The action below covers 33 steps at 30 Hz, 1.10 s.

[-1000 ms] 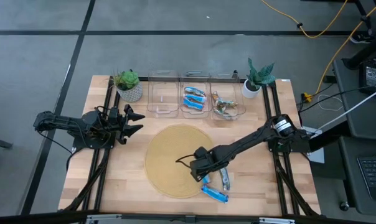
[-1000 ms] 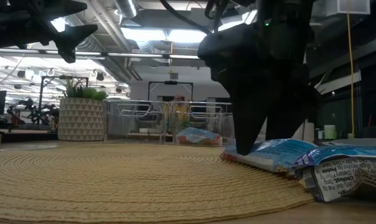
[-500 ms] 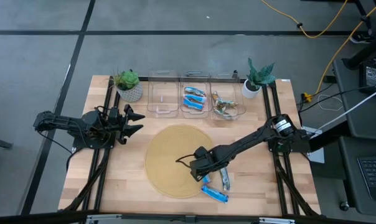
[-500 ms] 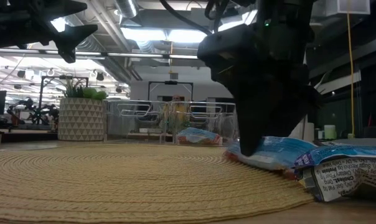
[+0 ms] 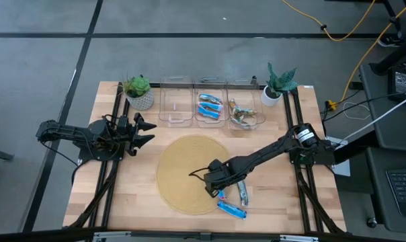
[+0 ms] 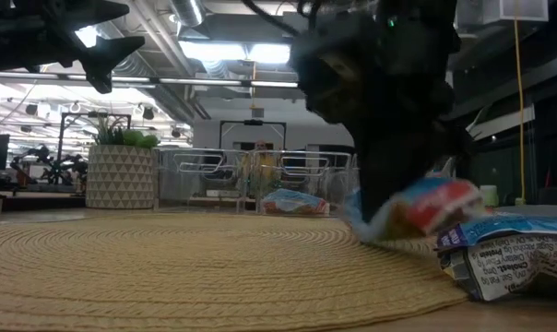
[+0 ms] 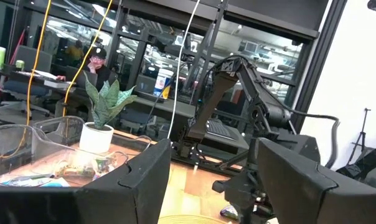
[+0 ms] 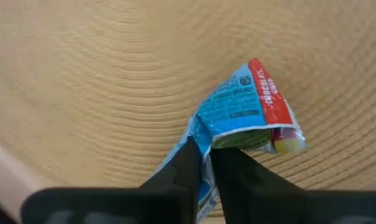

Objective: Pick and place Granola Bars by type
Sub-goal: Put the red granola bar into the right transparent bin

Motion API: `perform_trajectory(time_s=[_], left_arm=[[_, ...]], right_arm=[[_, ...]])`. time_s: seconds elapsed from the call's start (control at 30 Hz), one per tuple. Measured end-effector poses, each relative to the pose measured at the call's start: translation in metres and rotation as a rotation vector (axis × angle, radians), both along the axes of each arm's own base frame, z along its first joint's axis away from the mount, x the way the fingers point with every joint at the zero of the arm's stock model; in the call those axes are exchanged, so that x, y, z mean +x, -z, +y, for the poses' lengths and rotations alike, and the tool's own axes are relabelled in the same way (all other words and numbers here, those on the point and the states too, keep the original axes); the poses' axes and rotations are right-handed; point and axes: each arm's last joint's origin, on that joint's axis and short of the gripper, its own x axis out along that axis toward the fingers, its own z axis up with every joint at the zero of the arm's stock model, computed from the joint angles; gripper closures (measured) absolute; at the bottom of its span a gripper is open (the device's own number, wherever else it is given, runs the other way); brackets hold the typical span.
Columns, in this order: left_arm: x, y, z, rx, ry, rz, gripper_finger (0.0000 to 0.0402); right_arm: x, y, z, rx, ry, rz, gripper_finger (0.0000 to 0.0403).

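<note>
One blue-wrapped bar (image 8: 247, 109) is pinched at its end in my right gripper (image 8: 203, 163) — red end tilted up off the woven mat (image 5: 183, 168), at its right edge. Just off that edge lie another blue bar (image 5: 232, 210) and a silvery one (image 5: 243, 195). Across the mat — more bars sit in two clear bins (image 5: 210, 119).

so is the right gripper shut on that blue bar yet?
Shut: the right gripper pinches the blue bar by its wrapper end, tilting it up off the woven mat.
</note>
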Motion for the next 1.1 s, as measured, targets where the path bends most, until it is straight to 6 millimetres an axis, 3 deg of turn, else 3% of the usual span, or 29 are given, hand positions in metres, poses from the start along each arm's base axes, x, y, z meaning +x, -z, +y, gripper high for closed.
perform_trajectory(time_s=[0.23,0.47,0.83,1.1], left_arm=[[0.000,0.000,0.000,0.000,0.000,0.000,0.0176],[0.000,0.000,0.000,0.000,-0.001,0.000,0.0176],[0.000,0.000,0.000,0.000,0.000,0.000,0.0176],[0.000,0.000,0.000,0.000,0.000,0.000,0.0176]], right_arm=[[0.013,-0.027,0.000,0.007,-0.017,-0.039,0.0362],[0.028,-0.071,-0.015,-0.012,-0.045,-0.061,0.0362],[0.043,-0.159,-0.064,-0.122,-0.062,-0.188,0.0362],[0.037,-0.218,-0.107,-0.205,-0.155,-0.287,0.0362]])
